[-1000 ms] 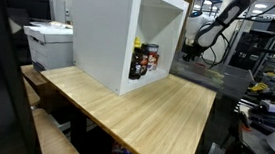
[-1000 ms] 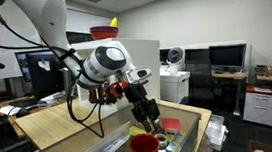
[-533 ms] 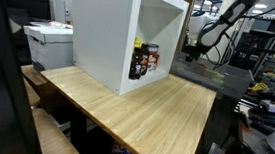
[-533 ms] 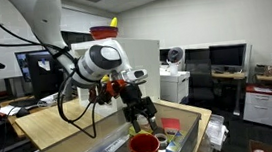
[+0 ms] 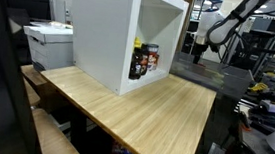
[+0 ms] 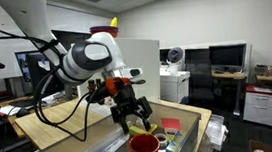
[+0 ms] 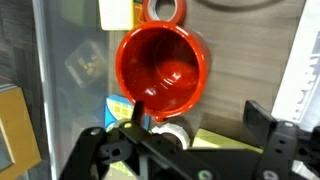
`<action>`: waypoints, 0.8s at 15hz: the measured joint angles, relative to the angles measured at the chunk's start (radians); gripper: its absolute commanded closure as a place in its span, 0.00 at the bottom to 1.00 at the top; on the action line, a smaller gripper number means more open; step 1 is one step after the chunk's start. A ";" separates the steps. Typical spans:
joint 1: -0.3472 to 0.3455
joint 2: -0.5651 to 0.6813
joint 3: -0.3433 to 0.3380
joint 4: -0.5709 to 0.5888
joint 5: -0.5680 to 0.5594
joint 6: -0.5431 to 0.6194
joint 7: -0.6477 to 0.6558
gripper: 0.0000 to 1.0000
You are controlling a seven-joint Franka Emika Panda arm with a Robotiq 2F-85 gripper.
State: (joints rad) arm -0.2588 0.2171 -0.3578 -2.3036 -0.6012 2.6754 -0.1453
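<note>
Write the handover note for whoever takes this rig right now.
Pincer: open, holding nothing, hanging just above the red cup.
Red cup: upright, mouth up, inside the clear bin. It is apart from the fingers, and a tape roll lies close by.
Done: the cup stands in the bin, free of the pincer.
Left: the arm is not yet drawn clear of the bin.
</note>
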 measured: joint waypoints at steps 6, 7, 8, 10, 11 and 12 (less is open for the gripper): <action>-0.095 -0.033 0.091 -0.060 0.323 0.035 -0.429 0.00; -0.108 -0.033 0.105 -0.060 0.380 0.030 -0.489 0.00; -0.126 -0.033 0.122 -0.060 0.454 0.021 -0.568 0.00; -0.136 -0.032 0.130 -0.055 0.527 0.003 -0.621 0.00; -0.138 -0.031 0.130 -0.050 0.550 -0.007 -0.631 0.00; -0.140 -0.030 0.130 -0.045 0.569 -0.016 -0.636 0.00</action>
State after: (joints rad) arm -0.3987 0.1867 -0.2274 -2.3484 -0.0324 2.6598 -0.7814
